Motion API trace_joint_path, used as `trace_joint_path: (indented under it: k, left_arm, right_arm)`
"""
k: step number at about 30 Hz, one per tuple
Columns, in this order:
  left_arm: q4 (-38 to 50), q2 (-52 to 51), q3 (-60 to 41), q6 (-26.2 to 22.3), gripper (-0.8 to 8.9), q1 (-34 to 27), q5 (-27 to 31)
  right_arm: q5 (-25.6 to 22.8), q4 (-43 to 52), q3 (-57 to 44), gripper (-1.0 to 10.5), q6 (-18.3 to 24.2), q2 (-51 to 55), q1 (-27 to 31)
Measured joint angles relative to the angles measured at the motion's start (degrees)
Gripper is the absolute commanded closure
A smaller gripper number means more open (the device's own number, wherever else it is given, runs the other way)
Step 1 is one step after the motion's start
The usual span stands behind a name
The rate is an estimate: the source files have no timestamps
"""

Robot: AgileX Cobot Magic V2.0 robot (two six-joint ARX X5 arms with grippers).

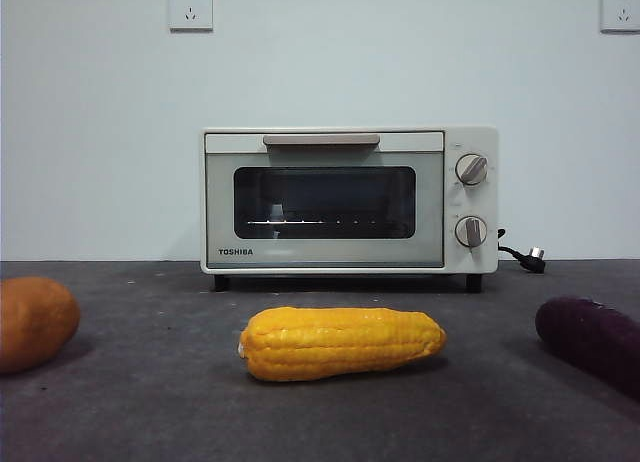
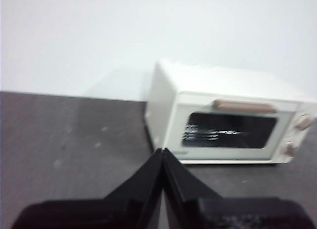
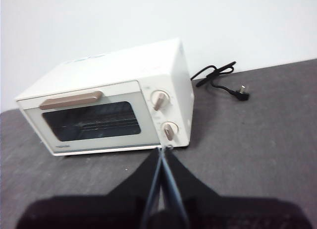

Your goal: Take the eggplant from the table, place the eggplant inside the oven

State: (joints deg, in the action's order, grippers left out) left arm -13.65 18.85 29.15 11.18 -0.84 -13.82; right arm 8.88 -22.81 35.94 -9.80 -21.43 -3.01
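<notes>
While the eggplant (image 1: 592, 340) lay untouched on the bench (image 1: 150, 402), well apart from both empty, closed tools (image 2: 162, 152) (image 3: 162, 148), the oven (image 1: 350, 200) stayed shut.

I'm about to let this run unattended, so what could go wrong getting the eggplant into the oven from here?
1. The oven door is shut, so carrying the eggplant over first would likely bump the glass.
2. The eggplant lies at the front view's edge, partly cut off, and neither wrist view shows it, so a grasp may be poorly aimed.
3. The corn cob lies directly before the door and could be knocked when the door is opened.
</notes>
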Motion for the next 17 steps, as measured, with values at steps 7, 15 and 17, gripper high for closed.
trace_joint_path:
  k: [7,15,17]
  left_arm:
    - [-5.7,10.6,16.1,-0.2,8.19,0.3,-6.8]
    - [-12.9,19.1,32.2,-1.7,8.19,3.5,-8.9]
    - [-15.1,20.6,35.5,-2.6,8.19,4.5,-9.5]
  right_arm:
    - [2.8,-10.9,18.7,9.6,5.5,-10.8,0.0]
    - [6.9,-22.3,35.7,9.6,9.3,-19.7,0.0]
    - [7.9,-25.0,39.3,9.6,9.4,-21.3,-0.1]
